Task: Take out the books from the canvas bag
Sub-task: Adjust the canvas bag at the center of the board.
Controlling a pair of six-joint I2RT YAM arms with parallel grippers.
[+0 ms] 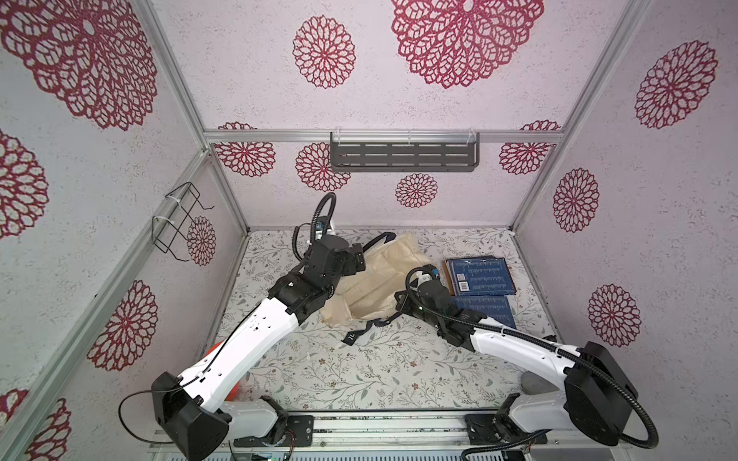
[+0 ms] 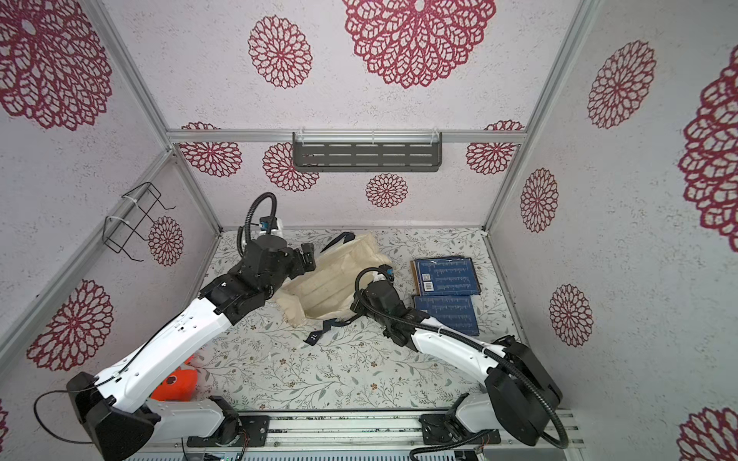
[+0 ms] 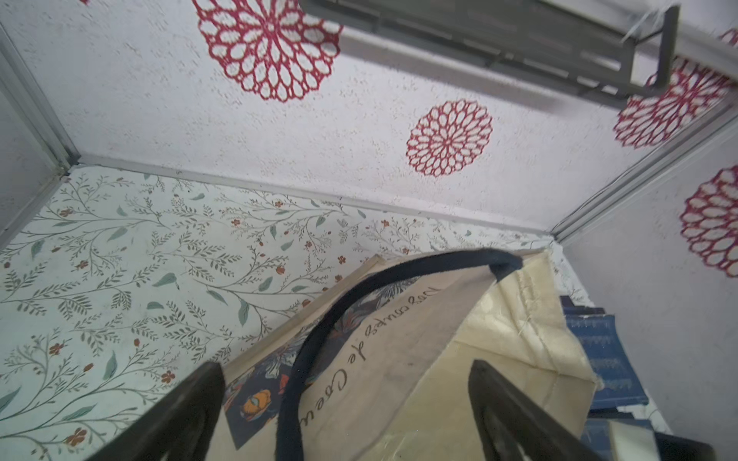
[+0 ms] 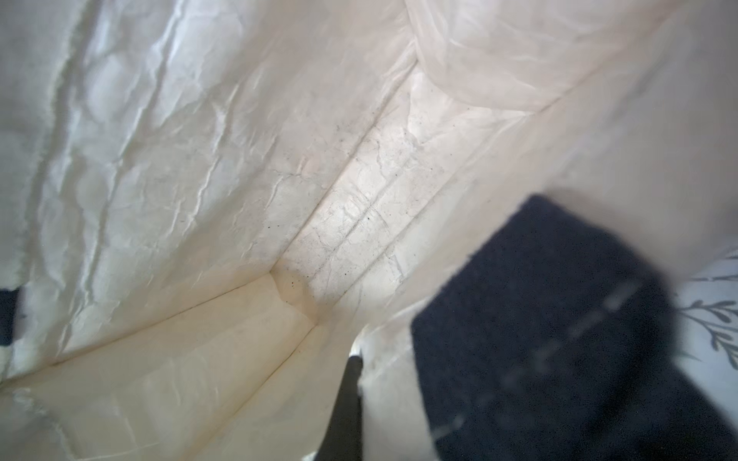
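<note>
**A:** Where do the thin dark blue paperback books lie?

**B:** Out on the floral-patterned table, in two piles just beside each other, right of the large cream canvas bag with navy straps. One pile is farther and one nearer, and the right arm crosses over the nearer one.

**A:** And the bag itself?

**B:** It is slumped in the middle of the table. The right wrist view looks straight inside and shows bare creased lining down to the bottom seam, with no book visible. There is one small dark patch I cannot identify.

**A:** The grippers?

**B:** The left gripper has its fingers spread wide and holds nothing. It hangs over the bag's far-left end, with a navy strap below the gap. The right gripper has its jaws together at the bag's right rim. I cannot tell whether cloth is pinched between them.

**A:** So how should this be finished well?

**B:** I judge the emptying is nearly or fully done. Check that dark patch before calling the bag empty. Raise the left gripper straight up so its open fingers do not snag the strap. Draw the right one back gently, away from the piles.
</note>
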